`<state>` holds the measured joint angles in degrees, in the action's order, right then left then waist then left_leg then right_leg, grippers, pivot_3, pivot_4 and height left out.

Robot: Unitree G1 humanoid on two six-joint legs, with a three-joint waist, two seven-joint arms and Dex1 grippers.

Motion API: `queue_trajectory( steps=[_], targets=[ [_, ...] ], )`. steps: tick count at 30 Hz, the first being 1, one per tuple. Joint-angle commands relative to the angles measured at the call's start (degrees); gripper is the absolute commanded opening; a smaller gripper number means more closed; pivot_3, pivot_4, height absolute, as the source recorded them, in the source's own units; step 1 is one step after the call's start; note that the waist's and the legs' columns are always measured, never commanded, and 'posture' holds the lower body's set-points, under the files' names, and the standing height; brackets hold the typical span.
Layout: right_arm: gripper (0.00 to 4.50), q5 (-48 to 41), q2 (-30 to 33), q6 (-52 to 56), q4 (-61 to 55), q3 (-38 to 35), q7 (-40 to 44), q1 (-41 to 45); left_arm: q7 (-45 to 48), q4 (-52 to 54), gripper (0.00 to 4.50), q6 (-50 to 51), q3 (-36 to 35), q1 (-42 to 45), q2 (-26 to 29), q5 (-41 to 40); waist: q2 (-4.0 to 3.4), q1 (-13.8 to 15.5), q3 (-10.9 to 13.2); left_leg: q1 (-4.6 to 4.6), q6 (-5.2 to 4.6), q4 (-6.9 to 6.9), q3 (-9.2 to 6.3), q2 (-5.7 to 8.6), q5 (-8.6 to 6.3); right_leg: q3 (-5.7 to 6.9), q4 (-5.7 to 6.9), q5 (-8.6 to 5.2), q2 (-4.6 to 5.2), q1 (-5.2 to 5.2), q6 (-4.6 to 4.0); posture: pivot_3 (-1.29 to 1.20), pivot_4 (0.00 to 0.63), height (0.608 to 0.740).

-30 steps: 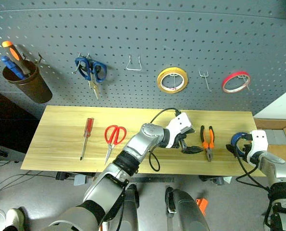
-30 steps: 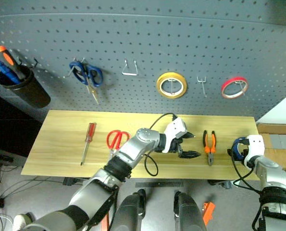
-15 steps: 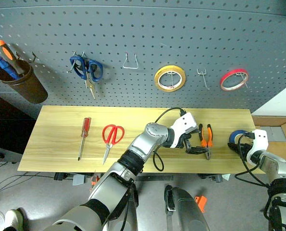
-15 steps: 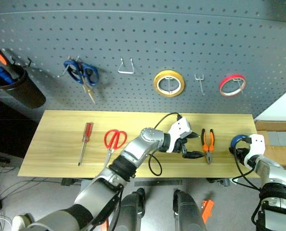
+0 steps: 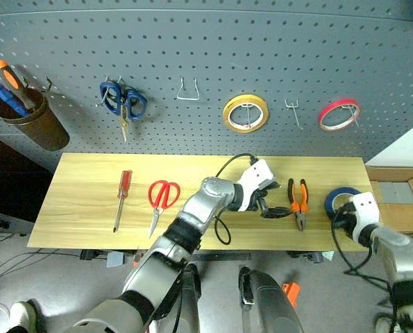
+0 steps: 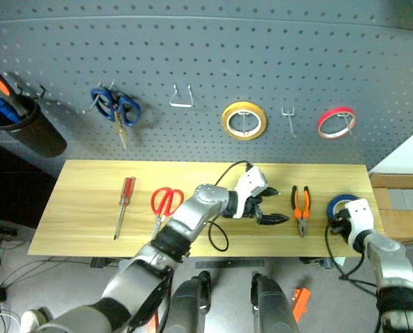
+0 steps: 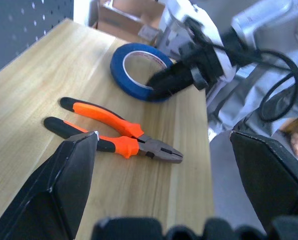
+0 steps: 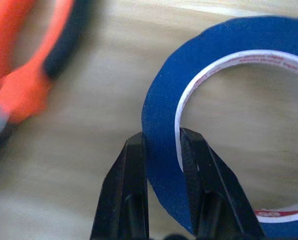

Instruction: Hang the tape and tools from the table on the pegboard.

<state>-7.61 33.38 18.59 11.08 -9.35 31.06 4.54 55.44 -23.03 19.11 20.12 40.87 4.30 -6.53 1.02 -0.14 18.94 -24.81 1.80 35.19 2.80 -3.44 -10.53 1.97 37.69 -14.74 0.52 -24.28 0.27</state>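
right gripper [image 8: 161,145] clenched on wall of wide blue tape ring with white core [image 5: 341,197], at right end of light wood plank table [image 5: 88,201] | left gripper [image 5: 277,208] released, beside orange-and-black-handled pliers [image 5: 298,202] | red-loop-handled steel scissors [image 5: 162,200] left of centre

A long light yellowish wood-plank counter [image 5: 88,201] carries a red-handled screwdriver [image 5: 123,196], red-loop steel scissors [image 5: 162,199], orange-and-black-handled pliers [image 5: 299,201] and a wide blue tape ring with a white core [image 5: 338,198]. The left claw [image 5: 274,210] hangs spread beside the pliers. The right claw [image 5: 339,214] sits at the tape's near rim. The dark grey pegboard [image 5: 206,48] holds blue-handled scissors [image 5: 123,104], a yellow ring [image 5: 246,113] and a red ring [image 5: 339,115].
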Motion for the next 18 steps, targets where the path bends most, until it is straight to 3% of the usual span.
queue_trajectory(
  steps=[1,5,8,12,18],
  targets=[
    [0.37,3.76,-0.85,-2.34,-19.41,1.13,-4.17,-7.83,0.87,11.43,4.5,6.35,-3.19,-4.41,3.83,-3.95,-0.16,-0.44,-0.2,0.02,0.08,0.01,0.08,-0.01,-0.04,0.01,0.11,-0.04,-0.03,-0.08,0.07,-0.05,0.246,0.74],
    [0.37,13.84,-2.21,-5.83,-38.93,9.56,-8.25,-17.1,-2.83,29.64,4.5,28.99,-15.1,-10.55,9.45,-17.67,-0.24,-1.33,-1.21,0.02,0.34,0.15,0.07,-0.05,0.05,0.0,0.34,-0.05,-0.03,-0.2,0.07,-0.05,0.195,0.74],
    [0.37,19.5,-5.17,-7.45,-44.21,14.53,-11.92,-15.18,-6.18,40.34,4.5,40.23,-21.77,-14.61,12.7,-25.56,0.11,-1.79,-2.54,-0.02,0.44,0.36,-0.24,-0.16,0.1,0.04,0.33,-0.05,-0.03,-0.13,0.07,-0.05,0.169,0.74],
    [0.37,20.61,-7.99,-14.6,-40.17,17.17,-12.77,-5.8,-10.7,45.85,4.5,45.35,-25.42,-17.48,13.47,-30.23,0.29,-1.71,-4.23,0.06,0.2,0.79,-0.72,-0.09,-0.04,0.16,0.34,0.2,-0.05,0.18,0.02,-0.04,0.141,0.74],
    [0.37,18.79,-9.62,-23.69,-20.46,18.03,-11.73,13.46,-14.39,43.41,4.5,40.68,-23.4,-16.3,12.28,-29.62,1.22,-1.2,-6.02,0.0,-0.37,0.9,-0.88,0.03,0.37,0.2,0.06,0.84,-0.08,0.28,-0.45,-0.01,0.105,0.74]
  ],
)
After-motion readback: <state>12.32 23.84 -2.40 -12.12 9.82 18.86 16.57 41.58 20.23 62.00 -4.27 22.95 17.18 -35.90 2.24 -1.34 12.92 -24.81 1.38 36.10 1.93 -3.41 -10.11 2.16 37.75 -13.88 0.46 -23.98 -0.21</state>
